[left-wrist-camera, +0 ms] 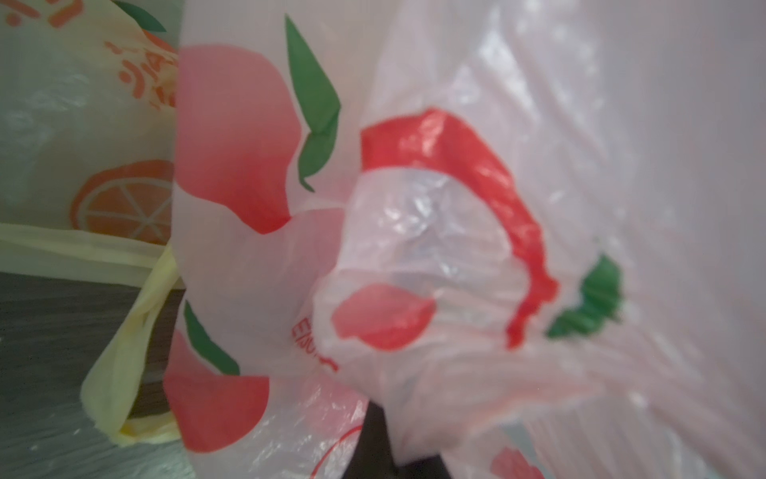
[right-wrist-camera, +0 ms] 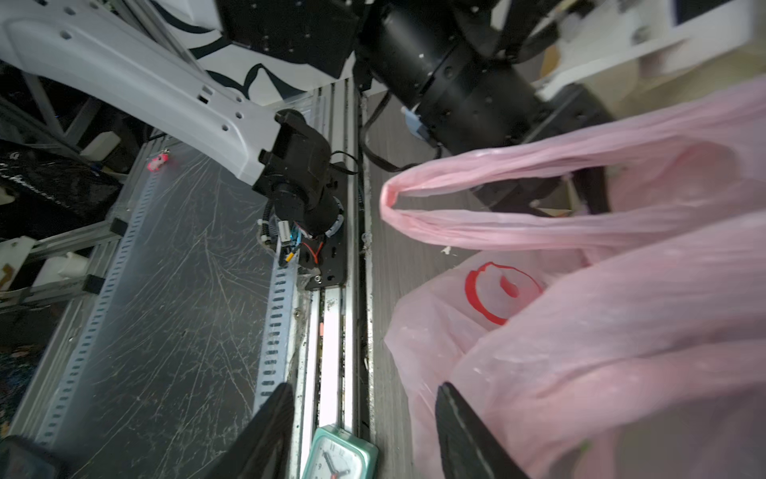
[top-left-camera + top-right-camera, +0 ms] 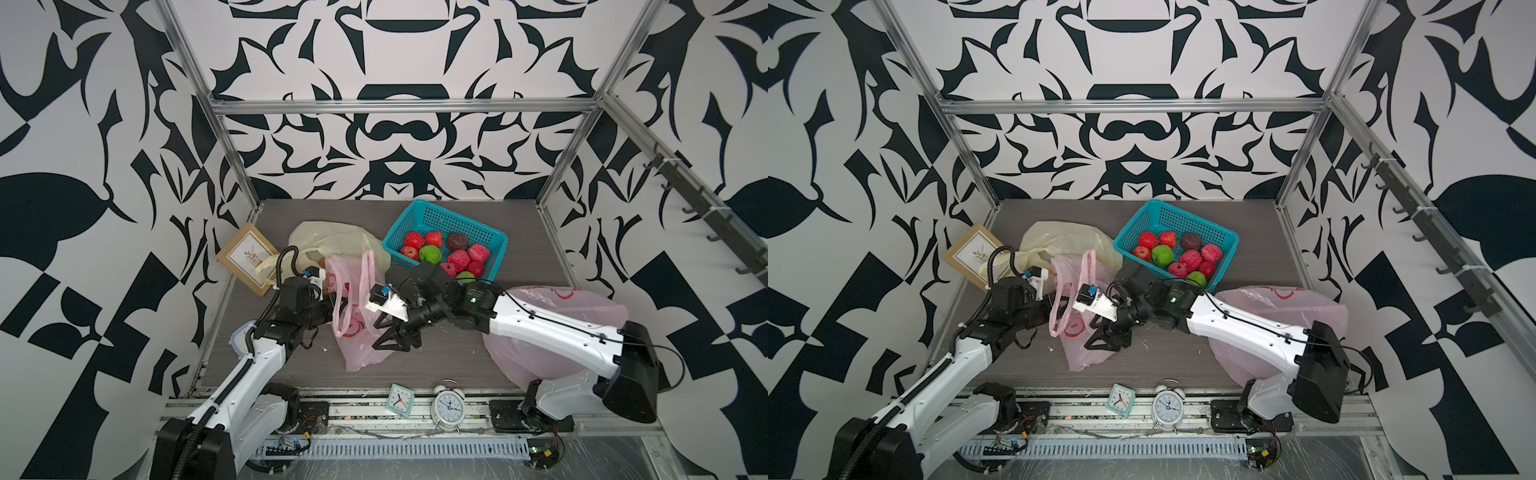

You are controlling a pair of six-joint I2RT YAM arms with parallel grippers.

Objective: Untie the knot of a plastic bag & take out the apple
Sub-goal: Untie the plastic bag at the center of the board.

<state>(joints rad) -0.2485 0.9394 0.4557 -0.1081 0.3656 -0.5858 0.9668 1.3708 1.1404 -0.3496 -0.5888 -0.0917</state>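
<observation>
Soft, slippery pink bag — left pincer clamps its film; right pincer gapes empty, limp handle loop ahead — likeliest hold.

Framed picture, teal basket — teal clock beside white alarm clock

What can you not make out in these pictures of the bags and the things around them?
- Inside of the pink bag: cloudy plastic hides it in every view; no apple shows.
- Red lettering on it: blurred, left wrist view.
- The second pink bag: the right arm crosses it in both top views.
- The clear box: mostly under the left arm in a top view.
</observation>
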